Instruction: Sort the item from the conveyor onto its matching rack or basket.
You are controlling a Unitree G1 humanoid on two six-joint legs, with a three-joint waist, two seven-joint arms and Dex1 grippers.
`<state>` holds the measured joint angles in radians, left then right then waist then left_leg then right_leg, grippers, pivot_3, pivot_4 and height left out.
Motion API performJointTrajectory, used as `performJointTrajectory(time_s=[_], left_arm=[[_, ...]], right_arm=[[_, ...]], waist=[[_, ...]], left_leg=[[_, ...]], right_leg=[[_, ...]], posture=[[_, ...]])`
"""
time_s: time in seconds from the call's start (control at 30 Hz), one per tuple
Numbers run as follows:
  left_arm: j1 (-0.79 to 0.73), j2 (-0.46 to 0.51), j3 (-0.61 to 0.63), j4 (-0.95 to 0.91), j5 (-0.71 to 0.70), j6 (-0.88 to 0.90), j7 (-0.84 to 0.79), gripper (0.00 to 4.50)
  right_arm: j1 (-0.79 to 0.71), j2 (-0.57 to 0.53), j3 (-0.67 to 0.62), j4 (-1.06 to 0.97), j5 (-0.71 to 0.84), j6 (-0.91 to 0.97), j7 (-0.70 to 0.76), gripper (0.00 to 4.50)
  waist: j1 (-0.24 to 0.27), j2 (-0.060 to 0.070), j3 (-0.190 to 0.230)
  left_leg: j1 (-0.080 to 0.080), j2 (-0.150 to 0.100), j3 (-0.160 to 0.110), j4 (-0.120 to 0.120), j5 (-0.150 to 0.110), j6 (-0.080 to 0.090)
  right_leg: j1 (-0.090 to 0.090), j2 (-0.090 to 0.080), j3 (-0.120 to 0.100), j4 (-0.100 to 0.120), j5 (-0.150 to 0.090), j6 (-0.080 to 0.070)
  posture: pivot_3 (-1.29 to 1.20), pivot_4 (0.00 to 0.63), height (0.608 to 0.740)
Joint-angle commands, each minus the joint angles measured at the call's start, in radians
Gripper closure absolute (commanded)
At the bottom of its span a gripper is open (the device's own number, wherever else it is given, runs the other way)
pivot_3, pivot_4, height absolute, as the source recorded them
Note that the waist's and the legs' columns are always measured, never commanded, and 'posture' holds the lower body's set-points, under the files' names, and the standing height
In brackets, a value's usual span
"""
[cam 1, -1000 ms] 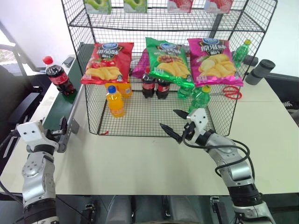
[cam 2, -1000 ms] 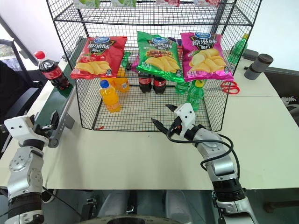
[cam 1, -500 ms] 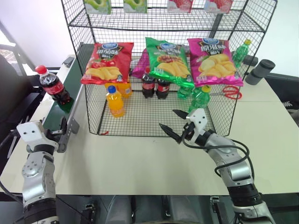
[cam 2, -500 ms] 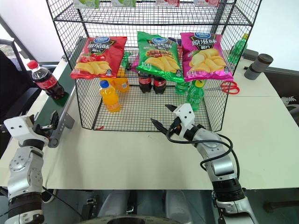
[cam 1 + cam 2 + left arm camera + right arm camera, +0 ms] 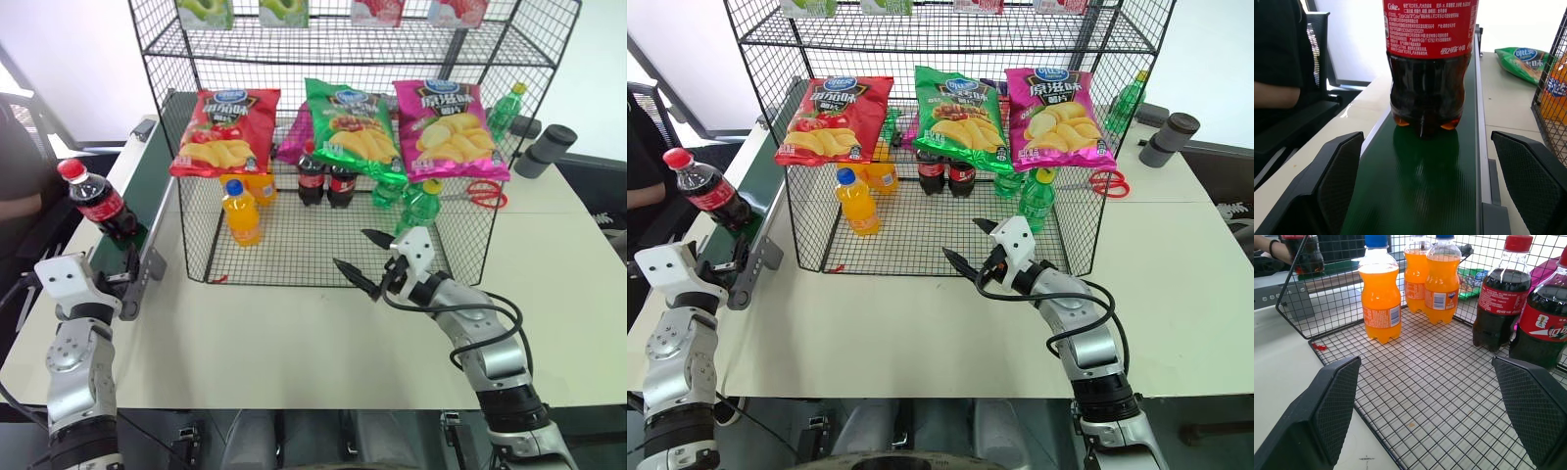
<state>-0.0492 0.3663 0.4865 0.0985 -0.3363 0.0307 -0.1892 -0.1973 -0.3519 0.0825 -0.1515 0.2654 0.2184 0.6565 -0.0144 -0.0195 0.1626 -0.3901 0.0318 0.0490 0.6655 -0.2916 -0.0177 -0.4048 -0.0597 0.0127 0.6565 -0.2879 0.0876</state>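
The cola bottle (image 5: 98,200) stands upright on the dark-green conveyor (image 5: 1415,186), near its close end and just ahead of the left gripper (image 5: 1425,196). In the left wrist view its red label reads "Coke" in small white letters above lines of fine print too small to read, with dark drink below. The left gripper's two black fingers (image 5: 1334,176) are spread wide to either side of the belt, holding nothing and apart from the bottle. The right gripper (image 5: 364,259) is likewise wide open and empty, held before the front edge of the black wire rack (image 5: 294,257). On the rack's mesh floor stand orange-drink bottles (image 5: 1380,301) with blue caps, one labelled "Fanta", and two more cola bottles (image 5: 1498,298) with red caps. Green bottles (image 5: 419,204) stand further right. Three crisp bags hang at the front, red (image 5: 221,132), green (image 5: 353,125) and pink (image 5: 446,125), each with a blue oval brand mark I cannot read. Red-handled scissors (image 5: 485,194) lie on the table (image 5: 294,343) to the right of the rack
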Motion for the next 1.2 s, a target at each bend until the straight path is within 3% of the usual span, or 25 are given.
performJointTrajectory(time_s=[0.03, 0.33, 0.53, 0.7, 0.8, 0.87, 1.03, 1.2], left_arm=[[-0.006, 0.014, 0.024, -0.018, 0.005, -0.03, 0.011, 0.0], [-0.011, 0.023, 0.033, -0.016, 0.009, -0.056, 0.03, 0.0], [-0.016, 0.028, 0.034, -0.005, 0.018, -0.065, 0.041, 0.0], [-0.02, 0.031, 0.036, 0.002, 0.015, -0.065, 0.04, 0.0], [-0.019, 0.031, 0.037, 0.001, 0.009, -0.065, 0.039, 0.8], [-0.017, 0.032, 0.038, -0.001, 0.01, -0.063, 0.04, 1.64], [-0.006, 0.054, 0.057, -0.059, -0.007, -0.063, 0.026, 1.7], [-0.001, 0.153, 0.092, -0.237, -0.198, 0.043, -0.142, 1.7]], right_arm=[[-0.011, 0.008, 0.002, -0.015, 0.007, -0.014, 0.006, 0.04], [-0.01, 0.006, 0.01, -0.018, 0.008, -0.015, 0.011, 0.04], [0.023, -0.022, 0.021, -0.107, 0.136, 0.078, 0.136, 0.04], [0.05, -0.057, 0.065, -0.128, 0.1, 0.062, 0.172, 0.04], [0.045, -0.054, 0.064, -0.119, 0.096, 0.056, 0.167, 0.0], [0.043, -0.053, 0.063, -0.117, 0.094, 0.055, 0.166, 0.0], [0.039, -0.055, 0.061, -0.117, 0.085, 0.051, 0.159, 0.0], [0.023, -0.064, 0.046, -0.153, 0.119, 0.096, 0.16, 0.0]], waist=[[0.0, 0.0, 0.0], [0.0, 0.0, 0.0], [0.0, 0.0, 0.0], [0.0, 0.0, 0.0], [0.0, 0.0, 0.0], [0.0, 0.0, 0.0], [0.001, -0.001, 0.0], [0.0, -0.01, 0.002]], left_leg=[[0.0, 0.0, 0.0, 0.0, 0.0, 0.0], [0.0, 0.0, 0.0, 0.0, 0.0, 0.0], [0.0, 0.0, 0.0, 0.0, 0.0, 0.0], [0.0, 0.0, 0.0, 0.0, 0.0, 0.0], [0.0, 0.0, 0.0, 0.0, 0.0, 0.0], [0.0, 0.0, 0.0, 0.0, 0.0, 0.0], [0.0, 0.0, 0.0, 0.0, 0.0, 0.0], [-0.002, 0.001, -0.001, 0.0, 0.0, 0.0]], right_leg=[[0.0, 0.0, 0.0, 0.0, 0.0, 0.0], [0.0, 0.0, 0.0, 0.0, 0.0, 0.0], [0.0, 0.0, 0.0, 0.0, 0.0, 0.0], [0.0, -0.001, 0.0, 0.0, 0.0, 0.0], [0.0, -0.001, 0.0, 0.0, 0.0, 0.0], [0.0, -0.001, 0.0, 0.0, 0.0, 0.0], [0.0, -0.001, 0.0, 0.0, 0.0, 0.0], [-0.002, -0.001, -0.001, 0.0, 0.0, 0.0]], posture=[[0.0, 0.15, 0.74], [0.0, 0.15, 0.74], [0.0, 0.15, 0.74], [0.0, 0.15, 0.74], [0.0, 0.15, 0.74], [0.0, 0.15, 0.74], [0.0, 0.15, 0.74], [0.0, 0.15, 0.74]])
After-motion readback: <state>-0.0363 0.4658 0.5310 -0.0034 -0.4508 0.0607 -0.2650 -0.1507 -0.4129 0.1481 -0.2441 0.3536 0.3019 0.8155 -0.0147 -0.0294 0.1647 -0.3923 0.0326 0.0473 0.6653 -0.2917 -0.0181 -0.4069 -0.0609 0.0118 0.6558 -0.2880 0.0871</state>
